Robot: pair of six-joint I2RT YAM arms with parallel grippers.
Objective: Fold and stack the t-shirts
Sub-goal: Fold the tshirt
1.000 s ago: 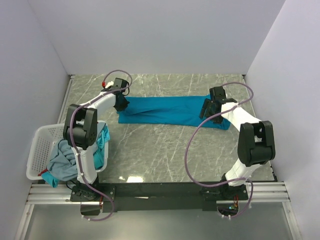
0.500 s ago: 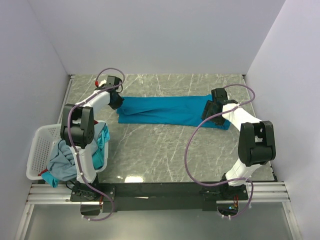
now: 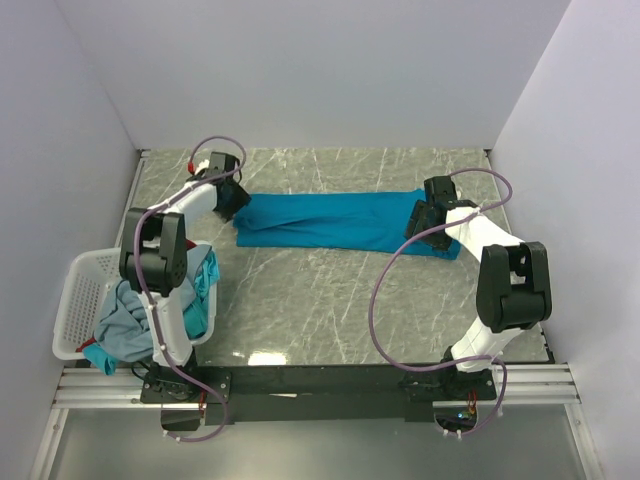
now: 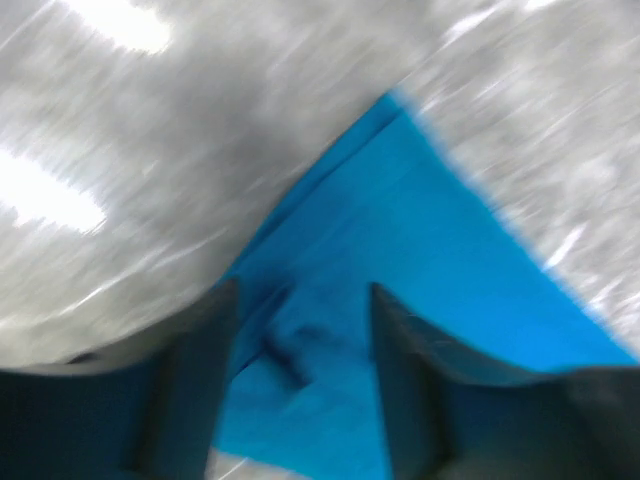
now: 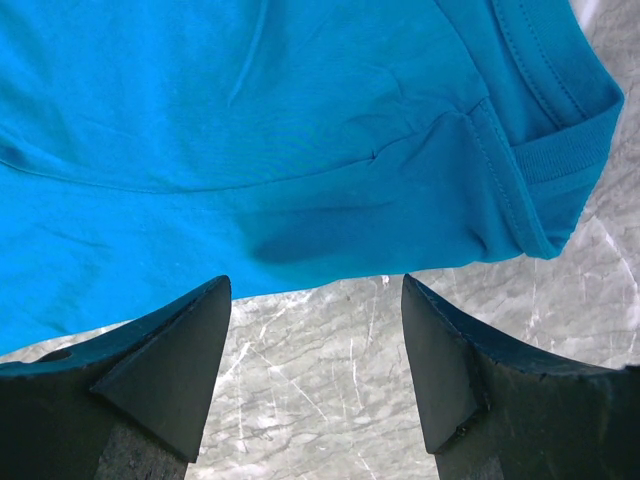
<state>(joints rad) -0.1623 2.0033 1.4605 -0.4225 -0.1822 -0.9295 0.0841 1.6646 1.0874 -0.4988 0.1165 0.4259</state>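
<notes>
Top external, basket: the white lattice basket (image 3: 70,300) sits at the near left edge of the surface (image 3: 320,300), and my left arm's elbow covers part of its right side.
Basket load: a grey-blue t-shirt (image 3: 122,325) is heaped inside, with a teal t-shirt (image 3: 207,290) hanging over the right rim. I cannot tell how many shirts the heap holds.
Bright blue t-shirt: the bright blue t-shirt (image 3: 330,222) lies flat in a long strip across the far half of the surface, between my two arms. Both of its ends are partly hidden under the wrists.
Right wrist, right fingers: the right fingers (image 5: 160,365) are spread wide and hold nothing. They hover over bare marble just beside the shirt's near edge. A ribbed, stitched band shows at the upper right; I cannot tell whether it is sleeve or neck.
Left wrist, left fingers: this view is badly blurred. The left fingers (image 4: 195,385) stand apart, with blue cloth showing in the gap and one corner of the shirt pointing away. I cannot tell whether the tips touch the cloth.
</notes>
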